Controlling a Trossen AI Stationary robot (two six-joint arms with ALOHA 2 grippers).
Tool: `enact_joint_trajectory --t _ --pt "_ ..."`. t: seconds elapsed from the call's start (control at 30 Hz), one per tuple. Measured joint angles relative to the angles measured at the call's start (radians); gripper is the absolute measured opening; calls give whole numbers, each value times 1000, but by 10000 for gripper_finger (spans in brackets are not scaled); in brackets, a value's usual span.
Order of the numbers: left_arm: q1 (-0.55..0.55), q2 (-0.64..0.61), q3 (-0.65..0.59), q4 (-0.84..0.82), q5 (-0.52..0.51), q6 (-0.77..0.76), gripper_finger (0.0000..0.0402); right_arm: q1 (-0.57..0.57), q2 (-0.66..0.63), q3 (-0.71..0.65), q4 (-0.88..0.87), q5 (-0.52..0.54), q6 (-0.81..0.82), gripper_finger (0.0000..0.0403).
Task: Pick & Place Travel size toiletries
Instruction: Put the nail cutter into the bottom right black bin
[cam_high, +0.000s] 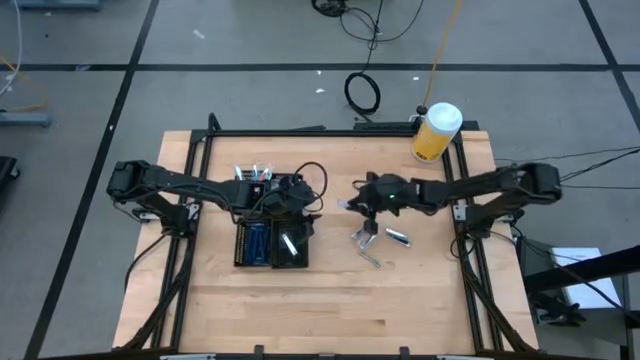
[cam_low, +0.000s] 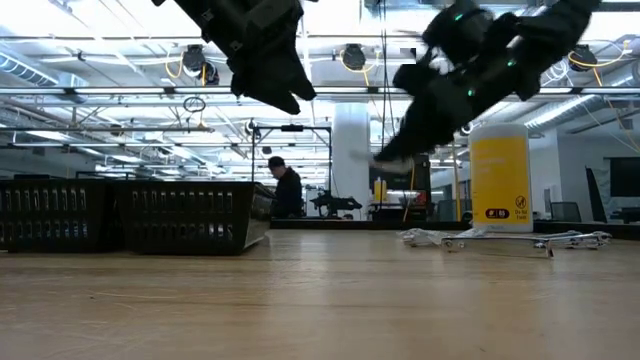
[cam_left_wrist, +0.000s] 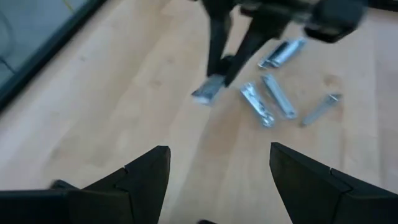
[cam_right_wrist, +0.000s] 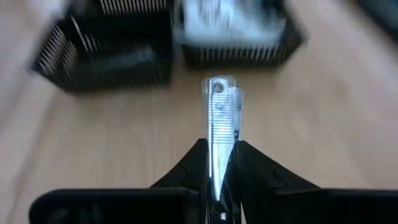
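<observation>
My right gripper (cam_high: 352, 205) is shut on a small silvery clipper-like piece (cam_right_wrist: 219, 118) and hangs above the table, right of the black tray (cam_high: 240, 245). The piece also shows in the left wrist view (cam_left_wrist: 210, 92). Several more silvery pieces (cam_high: 368, 240) lie flat on the wood below and right of it (cam_left_wrist: 278, 96). My left gripper (cam_left_wrist: 217, 155) stands open over the tray's right side, with nothing between its fingers. In the tray lie blue pieces (cam_high: 256, 240) and a white piece (cam_high: 290, 245). My right gripper pinches the silvery piece by its rear end (cam_right_wrist: 217, 158) between its two fingers. The piece lies along the fingers and sticks out forward past their tips. The fingers slant down toward the tray's side. The piece is lifted clear of the table (cam_low: 385, 157).
A big yellow jar with a white lid (cam_high: 435, 132) stands at the table's far right corner. Bare wood lies between the tray and the loose pieces and along the near edge. Beyond the table, a person (cam_low: 287, 190) shows in the room.
</observation>
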Motion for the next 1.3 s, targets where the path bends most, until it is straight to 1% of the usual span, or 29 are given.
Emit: enact_joint_trajectory --t 0.1,0.2,0.27,0.33,0.37,0.43,0.53,0.57,0.7,0.77,0.93,1.0,1.13,1.17,1.3 --pt "2 0 0 11 -37 15 271 0 -64 -68 242 -3 -20 46" --pt "2 0 0 77 -48 19 271 1 -88 -170 564 -5 -24 46" --pt "2 3 0 155 -49 44 271 2 -85 -254 760 -7 -12 46" --pt "2 8 0 253 -48 102 271 2 -71 -311 946 -7 10 46" --pt "1 14 0 306 -46 131 271 2 -69 -338 1021 -7 17 46" --pt "1 40 2 429 -11 201 271 2 -59 -370 1102 -6 34 46" --pt "8 99 1 570 41 282 271 2 -60 -385 1132 -9 55 46" --pt "11 118 0 606 43 294 271 2 -60 -383 1136 -12 59 46" --pt "24 172 0 761 40 340 271 8 -60 -381 1130 -79 67 46" --pt "30 188 0 819 41 343 271 13 -60 -377 1134 -88 65 46" --pt "53 187 0 855 55 331 271 26 -60 -377 1140 -86 41 46" --pt "65 188 0 855 94 311 271 28 -60 -377 1141 -87 40 46" --pt "87 202 0 903 228 276 271 28 -60 -377 1144 -87 40 46" --pt "89 209 0 906 247 271 271 28 -60 -377 1144 -88 40 46" --pt "93 246 0 950 251 250 271 28 -60 -374 1141 -88 41 46"
